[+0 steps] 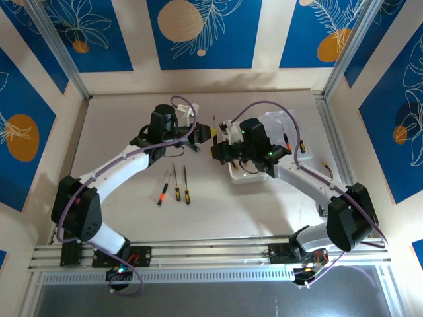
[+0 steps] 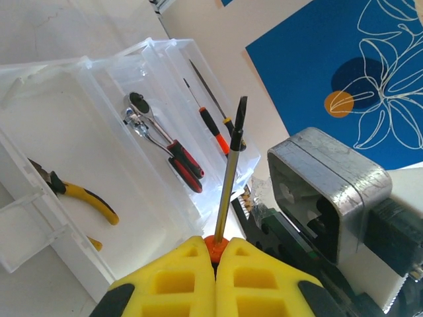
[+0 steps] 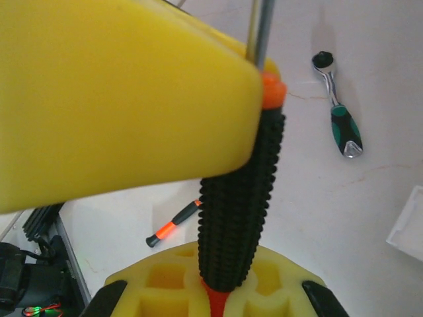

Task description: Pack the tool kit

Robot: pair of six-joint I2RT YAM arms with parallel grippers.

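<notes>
A: Black ribbed-handle screwdriver with orange collar [image 3: 241,198], held above pale table [image 1: 231,205], just beside clear rectangular plastic case [image 2: 59,119].
B: Grips?
A: Pinched at collar by left gripper [image 2: 215,249], at handle butt by right gripper [image 3: 217,282]. Both pressed tight.
B: Elsewhere?
A: In case: yellow-handled pliers [image 2: 79,193], red-handled ratchet wrench [image 2: 155,135]. On table: 3 loose screwdrivers [image 1: 176,186].

Overhead view, 2 wrist close-ups sharing screwdriver [image 2: 228,178] [image 3: 241,198]
</notes>
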